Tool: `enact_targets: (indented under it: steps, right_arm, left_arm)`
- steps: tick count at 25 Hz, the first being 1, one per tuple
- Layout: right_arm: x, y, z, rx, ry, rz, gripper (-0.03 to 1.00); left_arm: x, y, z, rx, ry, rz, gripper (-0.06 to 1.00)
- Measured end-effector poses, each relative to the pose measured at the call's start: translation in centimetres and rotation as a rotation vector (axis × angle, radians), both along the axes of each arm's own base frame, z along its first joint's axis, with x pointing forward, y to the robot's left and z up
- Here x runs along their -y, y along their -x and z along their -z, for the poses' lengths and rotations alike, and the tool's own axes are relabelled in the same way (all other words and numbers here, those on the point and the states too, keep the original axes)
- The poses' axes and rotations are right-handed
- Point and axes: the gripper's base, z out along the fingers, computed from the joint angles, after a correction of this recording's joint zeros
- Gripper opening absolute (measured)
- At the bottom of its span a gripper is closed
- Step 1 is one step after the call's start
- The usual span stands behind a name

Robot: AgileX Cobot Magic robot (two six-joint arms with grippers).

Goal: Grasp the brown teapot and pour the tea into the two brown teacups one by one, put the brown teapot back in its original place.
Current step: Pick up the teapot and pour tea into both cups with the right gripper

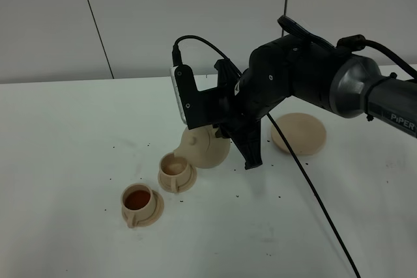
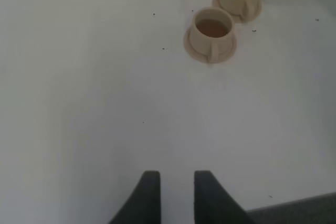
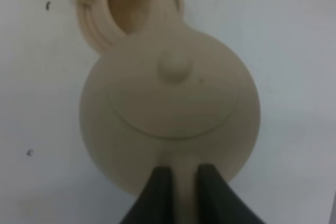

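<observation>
The right tool [image 3: 178,174] is clamped on the loop handle of the brown teapot [image 3: 170,108], which tilts just ahead of its fingers with the spout over the mouth of the farther teacup [image 1: 174,168]; the view is too blurred to tell whether anything is pouring. The nearer teacup [image 1: 138,201] holds dark tea. The left tool [image 2: 176,179] hovers over the white surface [image 1: 65,148], well apart from both cups, fingers slightly apart and gripping nothing.

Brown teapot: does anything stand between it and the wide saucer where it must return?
Nothing visible does. The right pincer holds the brown teapot by its handle above a cup; the wide saucer lies bare to the right in the high view, only the arm's black cable crossing its edge.
</observation>
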Motion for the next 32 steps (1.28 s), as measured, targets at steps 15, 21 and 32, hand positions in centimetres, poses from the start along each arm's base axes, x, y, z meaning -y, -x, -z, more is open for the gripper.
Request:
enact_targets:
  steps: [15,21,32]
  right_arm:
    - [-0.61,0.43,-0.01,0.028,0.028,-0.021,0.10]
    - [-0.51,0.31,-0.02,0.047,0.045,-0.027,0.10]
    - [-0.89,0.51,-0.08,0.072,0.058,-0.045,0.10]
  left_arm:
    - [0.00,0.00,0.00,0.000,0.000,0.000,0.23]
    - [0.00,0.00,0.00,0.000,0.000,0.000,0.23]
    - [0.00,0.00,0.00,0.000,0.000,0.000,0.23]
